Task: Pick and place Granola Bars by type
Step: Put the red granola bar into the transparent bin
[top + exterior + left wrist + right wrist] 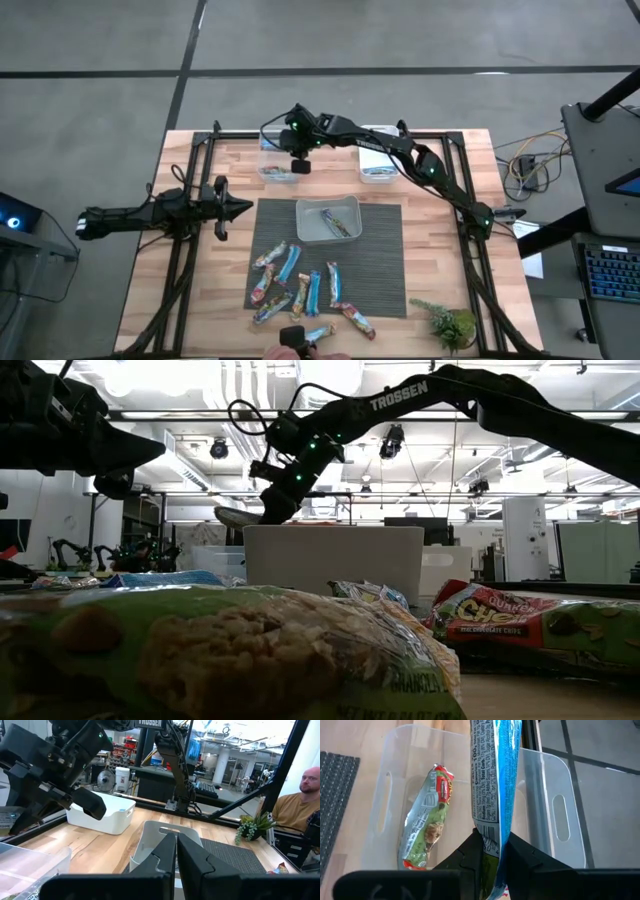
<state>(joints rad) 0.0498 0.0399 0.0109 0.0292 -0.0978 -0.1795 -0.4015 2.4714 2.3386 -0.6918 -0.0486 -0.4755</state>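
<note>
Over the far-left tub (542, 762), at the back of the desk (440, 290): right hand (492, 839) clamped narrow on the lower end of a blue bar (492, 770), hanging it on end above the tub's open mouth. Already holds one bar (427, 827) inside, green and red on its wrapper, lying flat to one side.

Looks like the release step, so:

- Check the type first. Seems a different wrapper from the one lying in the tub, though only the blue bar's back and edge show; worth confirming this is the right tub before letting go.
- Lower before opening. Dropped from this height on end, could tip and catch the rim or bounce out.
- Aim for the bare floor beside the lying bar, not on top of it, and well inside the walls.
- Open wide in one move, then lift straight up so the slick wrapper does not drag along on a finger.

Left of the mat (385, 265), clear of the work: left hand (238, 208) waiting with its fingers (162, 852) drawn nearly together, holding nothing.

On the mat's near half: loose bars (300, 288) yet to sort, blue and multicoloured mixed; more in the middle tub (305, 232).
</note>
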